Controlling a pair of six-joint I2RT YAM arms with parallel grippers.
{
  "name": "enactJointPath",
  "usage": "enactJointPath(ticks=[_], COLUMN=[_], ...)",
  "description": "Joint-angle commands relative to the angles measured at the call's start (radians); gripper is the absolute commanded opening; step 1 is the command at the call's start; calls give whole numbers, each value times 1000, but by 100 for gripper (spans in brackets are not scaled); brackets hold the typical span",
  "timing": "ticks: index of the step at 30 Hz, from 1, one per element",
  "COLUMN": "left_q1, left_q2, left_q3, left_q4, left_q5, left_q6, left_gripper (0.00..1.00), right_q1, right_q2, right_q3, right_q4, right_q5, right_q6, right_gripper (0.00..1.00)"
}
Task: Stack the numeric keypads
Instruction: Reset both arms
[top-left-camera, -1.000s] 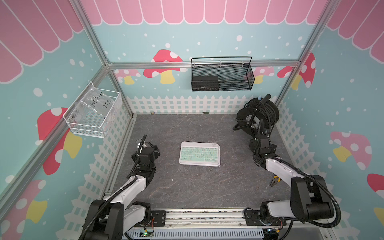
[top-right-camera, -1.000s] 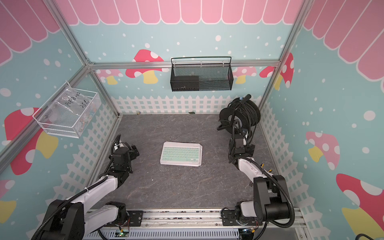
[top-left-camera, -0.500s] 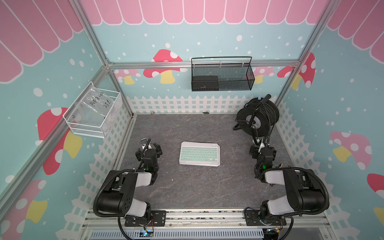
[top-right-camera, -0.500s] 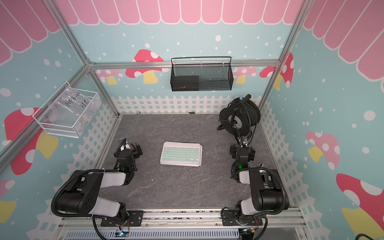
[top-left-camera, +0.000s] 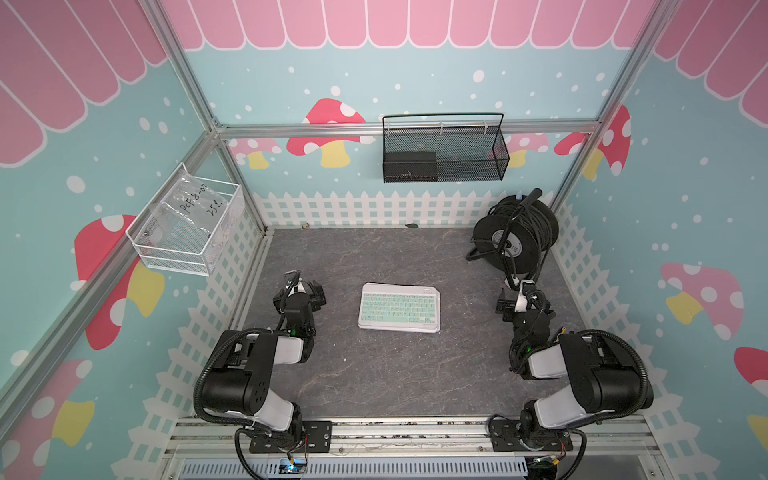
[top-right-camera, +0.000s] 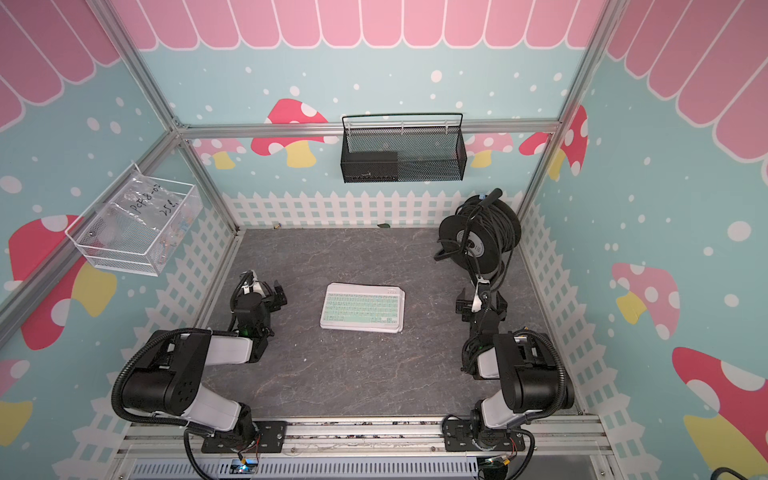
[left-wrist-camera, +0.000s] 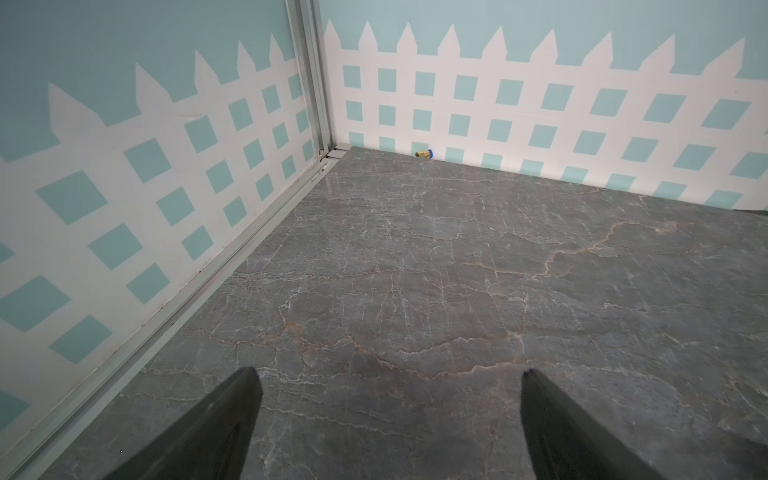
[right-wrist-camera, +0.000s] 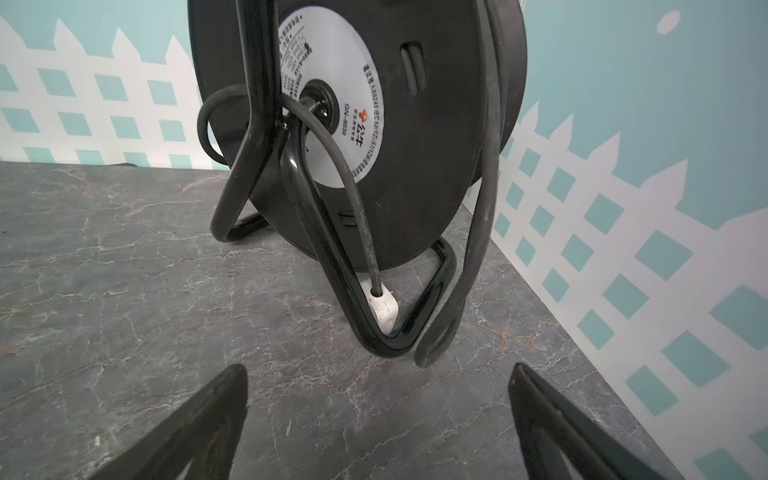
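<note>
In both top views the numeric keypads (top-left-camera: 399, 307) (top-right-camera: 362, 307) lie in one unmoved pile, mint-green keys uppermost. The arms have folded back, with the left gripper (top-left-camera: 305, 287) and the right gripper (top-left-camera: 523, 300) flanking the pile, well apart from it.

Left wrist view: fingers (left-wrist-camera: 216, 424) spread over bare table (left-wrist-camera: 415, 270).

Right wrist view: fingers (right-wrist-camera: 199, 419) spread, empty, facing the cable reel (right-wrist-camera: 374, 104).

Stacking looks finished.

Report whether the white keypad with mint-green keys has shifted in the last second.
No: the white keypad with mint-green keys keeps its place relative to the black cable reel.
</note>
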Motion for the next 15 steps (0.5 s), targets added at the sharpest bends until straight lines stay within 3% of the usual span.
enactJointPath(ticks=[1, 15], left_q1=[1, 7], left_q2=[-14, 2], left_q3=[11, 18], left_q4=[-6, 1], left_q5=[16, 27], left_q6=[7, 11], left_gripper=[100, 100], right_q1=[3, 3], right_q2=[7, -1], right_q3=[-12, -8], right_q4=[98, 78], right_q5=[-8, -10], right_q6=[-34, -31], right_gripper=[100, 99])
